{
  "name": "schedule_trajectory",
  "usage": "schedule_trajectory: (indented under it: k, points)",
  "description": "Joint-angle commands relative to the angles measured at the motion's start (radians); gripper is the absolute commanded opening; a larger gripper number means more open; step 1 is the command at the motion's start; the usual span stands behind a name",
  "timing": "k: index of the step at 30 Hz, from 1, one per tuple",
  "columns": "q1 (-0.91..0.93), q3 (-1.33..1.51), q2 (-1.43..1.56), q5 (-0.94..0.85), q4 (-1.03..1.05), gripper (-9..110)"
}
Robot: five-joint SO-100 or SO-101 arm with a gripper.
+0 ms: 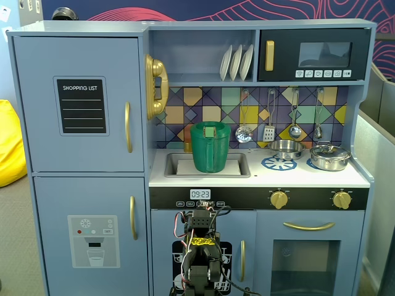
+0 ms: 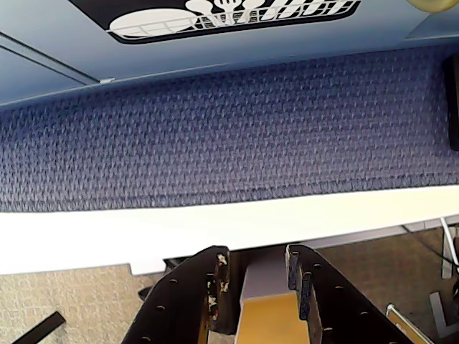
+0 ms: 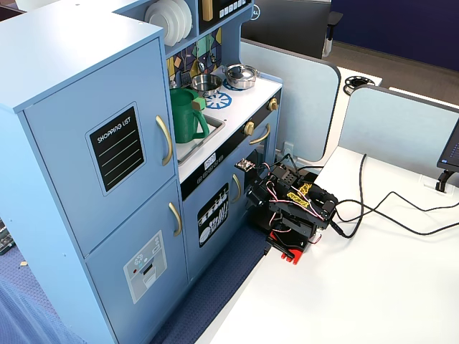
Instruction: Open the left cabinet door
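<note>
The gripper [image 2: 258, 276] sat with a narrow gap between its fingers, holding nothing, hanging past the desk [image 2: 143, 233] edge over blue carpet [image 2: 229, 129]. The arm [image 3: 294, 208] was folded low at the desk edge nearest the toy kitchen [image 3: 64, 43], before the small dishes door [image 1: 237, 262]. The left door [image 1: 37, 105], with its chalkboard panel [image 1: 81, 106] and gold handle [image 1: 128, 127], stood shut at the kitchen's upper left in a fixed view, well apart from the gripper.

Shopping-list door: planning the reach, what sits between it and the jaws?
In a fixed view, only open space lies between the folded gripper and the left cabinet door.
</note>
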Motion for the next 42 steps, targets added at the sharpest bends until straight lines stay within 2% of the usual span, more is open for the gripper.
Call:
schedule_trajectory:
  k: [1, 3, 6, 8, 22, 31, 35, 42]
  points:
    - [-0.123, -0.138, -0.006, 0.101, -0.035, 2]
    - [-0.189, -0.219, -0.014, 0.091, -0.133, 2]
    - [-0.238, -0.342, -0.064, -0.031, -0.290, 2]
    - [-0.268, -0.419, -0.112, 0.000, -0.408, 4]
    - [-0.529, -0.851, -0.414, -0.141, -0.792, 13]
    - [-0.595, -0.960, -0.563, -0.153, -0.940, 19]
    - [-0.601, -0.996, -0.615, -0.138, -0.951, 26]
    - [-0.629, -1.045, -0.712, -0.158, -1.017, 26]
